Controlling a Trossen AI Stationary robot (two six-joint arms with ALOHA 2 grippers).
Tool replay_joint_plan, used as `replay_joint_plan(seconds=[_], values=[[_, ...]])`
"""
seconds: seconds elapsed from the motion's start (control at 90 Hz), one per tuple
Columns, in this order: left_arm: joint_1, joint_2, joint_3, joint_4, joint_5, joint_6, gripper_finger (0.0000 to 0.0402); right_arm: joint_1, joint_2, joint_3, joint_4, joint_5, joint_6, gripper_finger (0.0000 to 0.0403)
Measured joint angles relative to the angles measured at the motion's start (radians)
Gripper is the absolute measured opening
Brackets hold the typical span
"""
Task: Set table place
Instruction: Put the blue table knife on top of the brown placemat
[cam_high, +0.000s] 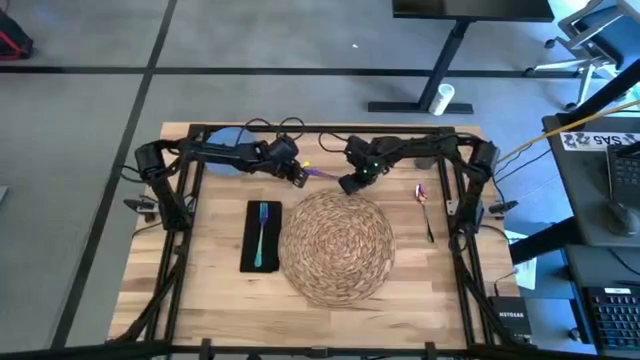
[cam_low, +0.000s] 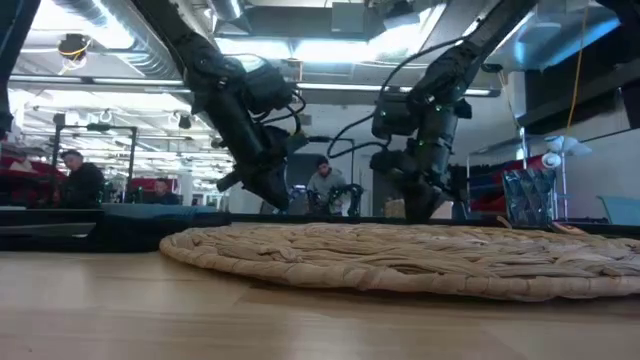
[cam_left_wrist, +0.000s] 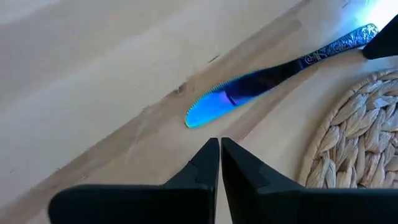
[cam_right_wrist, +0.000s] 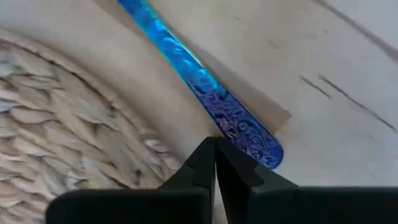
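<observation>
A knife with an iridescent blue blade and a purple patterned handle (cam_high: 320, 172) lies flat on the table (cam_high: 210, 290), just beyond the far rim of the round woven placemat (cam_high: 335, 245). My left gripper (cam_left_wrist: 219, 144) is shut, and its tips stand just short of the knife's blade (cam_left_wrist: 230, 98). My right gripper (cam_right_wrist: 216, 144) is shut at the handle's end. A black napkin (cam_high: 250, 240) with a teal fork (cam_high: 263, 232) on it lies left of the placemat. A pale blue plate (cam_high: 225, 140) sits at the far left, partly under my left arm. My right gripper's shut fingertips (cam_right_wrist: 205, 155) come down from above at the free end of the knife's handle (cam_right_wrist: 252, 146), which lies flat on the table. I cannot tell whether they touch it.
A colourful spoon (cam_high: 425, 205) lies right of the placemat. Black frame rails (cam_high: 455, 200) run along the table's left and right sides. Bare wood shows between the placemat and the near edge. In the low view, people sit in the room behind the table.
</observation>
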Motion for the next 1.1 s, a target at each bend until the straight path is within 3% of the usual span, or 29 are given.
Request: replay_joint_plan(seconds=[0.544,1.1], values=[[-0.006,0.000,0.000,0.001,0.069,0.002,0.0000,-0.009,-0.005,-0.005,0.162,0.242,0.026,0.0000],[-0.078,0.000,0.000,0.005,0.100,0.010,0.0000,-0.025,-0.036,-0.007,0.193,0.178,0.023,0.0000]])
